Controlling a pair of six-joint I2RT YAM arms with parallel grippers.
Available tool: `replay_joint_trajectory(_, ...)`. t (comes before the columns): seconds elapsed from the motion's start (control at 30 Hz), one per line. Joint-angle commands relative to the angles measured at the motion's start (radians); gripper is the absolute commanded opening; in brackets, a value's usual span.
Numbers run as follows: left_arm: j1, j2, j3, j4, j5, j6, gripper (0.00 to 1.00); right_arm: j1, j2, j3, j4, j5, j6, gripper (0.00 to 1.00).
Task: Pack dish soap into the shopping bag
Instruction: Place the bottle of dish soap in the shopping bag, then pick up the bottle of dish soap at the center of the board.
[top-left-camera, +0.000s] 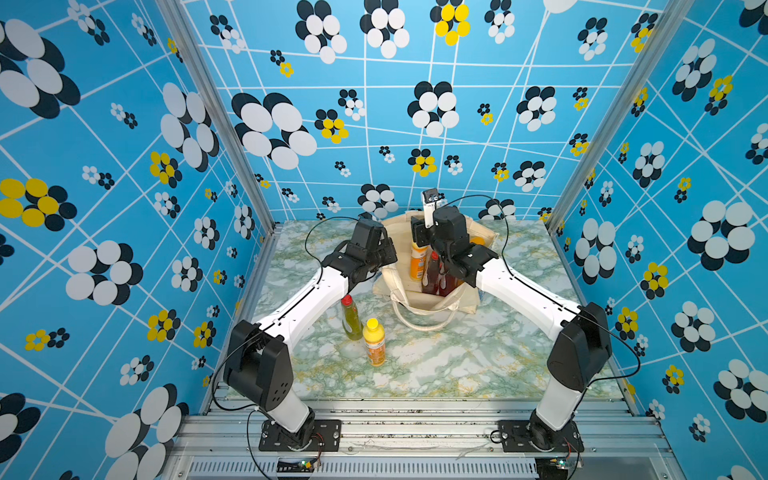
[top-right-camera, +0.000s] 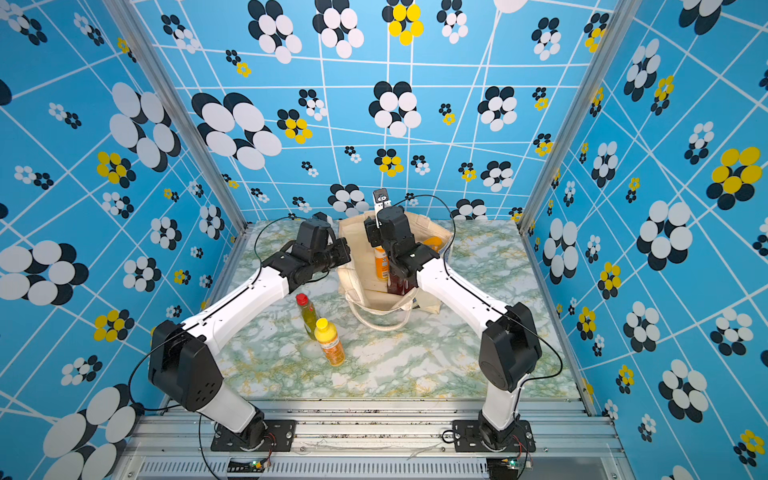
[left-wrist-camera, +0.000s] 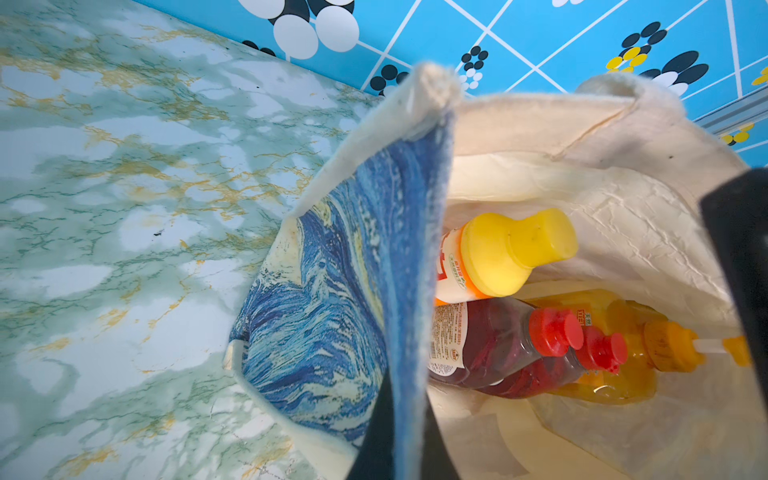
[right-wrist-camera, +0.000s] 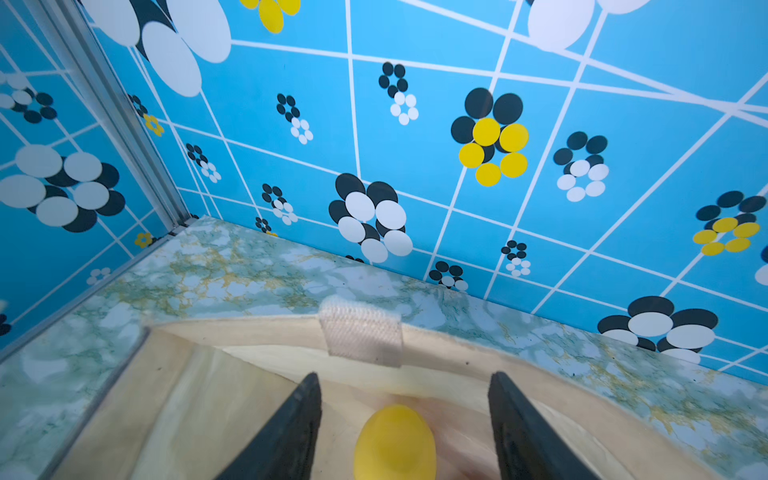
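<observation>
The bag (top-left-camera: 395, 278) sits at the back middle of the tabletop (top-left-camera: 457, 361), its mouth open and its loop handles drooping over the near side. Both arms reach in to it.

The left gripper (left-wrist-camera: 403, 432) is clamped shut on the bag's left wall. In the left wrist view the blue-printed cloth runs straight down between the dark fingers (left-wrist-camera: 374, 432).

The right gripper (right-wrist-camera: 404, 386) hangs over the bag's mouth with its jaws well apart and nothing in them. In the right wrist view a blurred yellow cap (right-wrist-camera: 395, 440) lies below and between the jaws, with a gap on each side.

Four bottles are inside the bag, caps toward the mouth. The packed orange bottle (left-wrist-camera: 511, 249), which wears that yellow cap, is against the left wall. Two red bottles (left-wrist-camera: 490, 340) with red caps lie side by side, touching each other, just beside it. The pump bottle (left-wrist-camera: 623, 324) is past them, toward the right wall. In both top views the right arm hides most of these.

Two bottles stand upright on the tabletop outside the bag, near the left arm's white link. The green bottle (top-left-camera: 351, 318) has a red cap. The loose orange bottle (top-left-camera: 374, 343), yellow-capped, stands just beside it on the near side. From the top views it is unclear whether they touch.
</observation>
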Motion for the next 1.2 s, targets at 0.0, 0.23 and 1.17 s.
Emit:
replay_joint_trajectory(0.0,-0.007,-0.005,0.037,-0.033,0.002,0.029,0.0,0.004,-0.061,-0.051,-0.04,-0.052,0.048,0.68)
replay_joint_trajectory(0.23,-0.005,-0.01,0.04,-0.035,-0.007,0.036,0.0,0.005,-0.206,-0.145,-0.106,-0.195,0.084,0.71)
replay_joint_trajectory(1.17,0.016,-0.016,0.068,-0.041,0.016,0.053,0.0,0.263,-0.388,-0.215,-0.428,-0.692,-0.209,0.71)
